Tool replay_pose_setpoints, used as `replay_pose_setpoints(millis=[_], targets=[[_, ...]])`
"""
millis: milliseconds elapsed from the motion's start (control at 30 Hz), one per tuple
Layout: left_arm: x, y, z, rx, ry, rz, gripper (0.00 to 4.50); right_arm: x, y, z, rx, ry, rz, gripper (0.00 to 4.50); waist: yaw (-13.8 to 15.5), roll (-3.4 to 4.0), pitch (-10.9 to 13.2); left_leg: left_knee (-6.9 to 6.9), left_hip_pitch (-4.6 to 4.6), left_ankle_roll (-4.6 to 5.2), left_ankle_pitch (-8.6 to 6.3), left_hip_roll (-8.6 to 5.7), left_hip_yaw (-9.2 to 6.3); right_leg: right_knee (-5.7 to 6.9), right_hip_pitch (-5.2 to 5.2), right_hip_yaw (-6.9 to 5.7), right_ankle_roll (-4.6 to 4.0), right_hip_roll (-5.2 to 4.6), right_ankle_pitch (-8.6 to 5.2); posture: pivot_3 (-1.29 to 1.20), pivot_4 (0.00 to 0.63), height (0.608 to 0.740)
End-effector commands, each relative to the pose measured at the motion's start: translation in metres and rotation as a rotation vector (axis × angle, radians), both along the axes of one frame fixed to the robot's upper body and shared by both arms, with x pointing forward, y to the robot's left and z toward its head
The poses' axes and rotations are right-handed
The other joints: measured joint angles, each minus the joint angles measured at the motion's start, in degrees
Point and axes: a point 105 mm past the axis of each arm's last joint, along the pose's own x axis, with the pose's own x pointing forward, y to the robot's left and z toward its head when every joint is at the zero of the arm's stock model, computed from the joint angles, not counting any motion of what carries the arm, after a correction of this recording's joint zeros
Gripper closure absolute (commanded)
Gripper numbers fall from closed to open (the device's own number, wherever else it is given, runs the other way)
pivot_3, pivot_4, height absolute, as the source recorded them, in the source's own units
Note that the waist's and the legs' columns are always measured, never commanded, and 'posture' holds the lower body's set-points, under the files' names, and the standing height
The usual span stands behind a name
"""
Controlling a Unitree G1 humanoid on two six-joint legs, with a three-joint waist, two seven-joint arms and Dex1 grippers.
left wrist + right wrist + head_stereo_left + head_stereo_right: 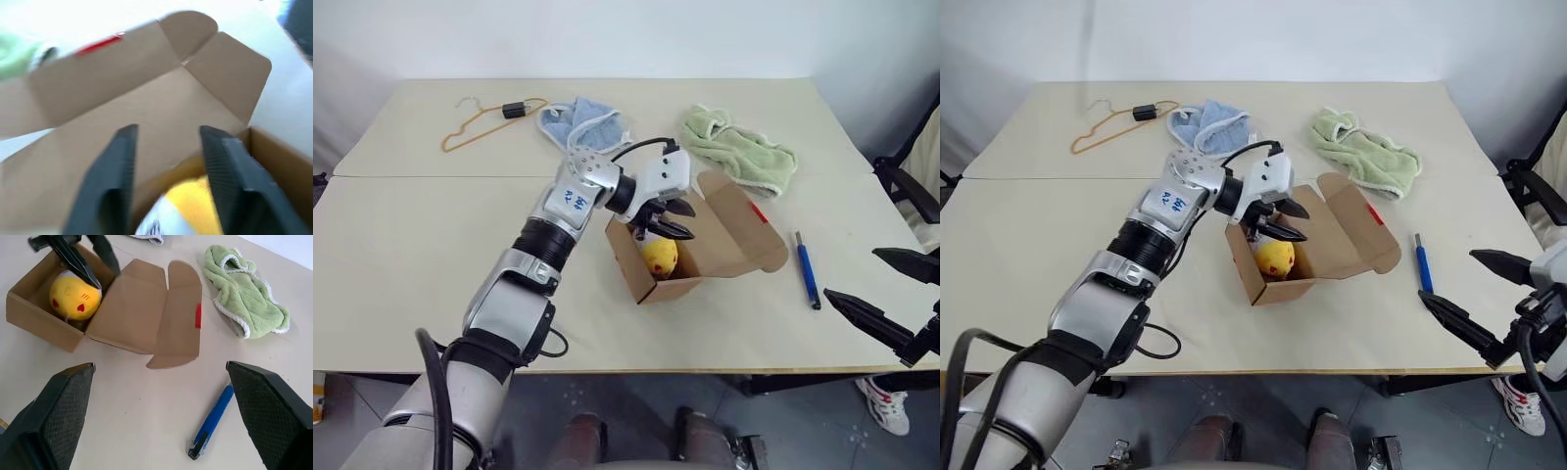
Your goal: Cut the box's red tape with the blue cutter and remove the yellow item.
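From the head views: the box (pixel 690 257) sits open mid-table, lid flap folded back toward the robot's right, the red tape (pixel 757 211) on that flap. The blue cutter (pixel 807 270) lies on the table just beyond the flap, untouched by either claw. So the cutting looks done; the taking-out is what's left.

The left gripper (pixel 668 219) is over the open box, fingers apart, tips right above the yellow item (pixel 660 256), which sits inside the carton (not lifted, as far as I can judge).

Left wrist view: two dark fingers (pixel 112 181) are parted, the yellow toy between and below them, brown flap beyond. No squeeze on it that I can see.

Right wrist view: the right gripper (pixel 161 411) hangs wide open over bare table, cutter near it, a green towel (pixel 244 298) beyond. The toy rests in the box with the other claw's tips at its top.
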Motion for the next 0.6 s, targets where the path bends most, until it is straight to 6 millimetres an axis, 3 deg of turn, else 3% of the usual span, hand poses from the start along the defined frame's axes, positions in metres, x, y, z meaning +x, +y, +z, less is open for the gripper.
replay_pose_setpoints(millis=[33, 167, 367, 600], targets=[[-0.001, 0.006, 0.009, 0.008, -0.04, 0.009, 1.14, 0.0, 0.001, 0.004, -0.016, -0.012, 0.008, 0.0, -0.02, 0.0, 0.0, 0.0, 0.0, 0.0, 0.0, 0.0, 0.0, 0.0, 0.0, 0.0, 0.0, 0.0, 0.0, 0.0, 0.15, 0.74], [-0.007, 0.019, -0.005, 0.081, -0.008, 0.0, 0.04, 0.002, 0.001, 0.004, -0.019, -0.01, 0.008, 0.0, -0.03, 0.01, -0.01, 0.0, 0.01, -0.01, -0.01, 0.0, 0.01, 0.0, 0.0, 0.02, 0.0, 0.0, 0.0, 0.0, 0.15, 0.74], [-0.023, 0.025, -0.03, 0.212, 0.031, -0.083, 0.04, 0.005, 0.001, 0.004, -0.022, -0.006, 0.01, 0.0, 0.04, 0.01, -0.01, 0.01, 0.0, -0.02, 0.0, 0.0, 0.01, 0.03, -0.01, 0.02, 0.0, 0.0, 0.0, 0.0, 0.15, 0.74], [-0.019, 0.046, -0.049, 0.355, 0.012, -0.062, 0.04, 0.004, 0.001, 0.001, -0.023, 0.0, 0.005, 0.0, -0.06, 0.02, -0.01, 0.01, 0.01, -0.02, 0.0, 0.01, 0.02, 0.03, -0.02, 0.03, 0.0, 0.01, 0.0, 0.0, 0.15, 0.74]])
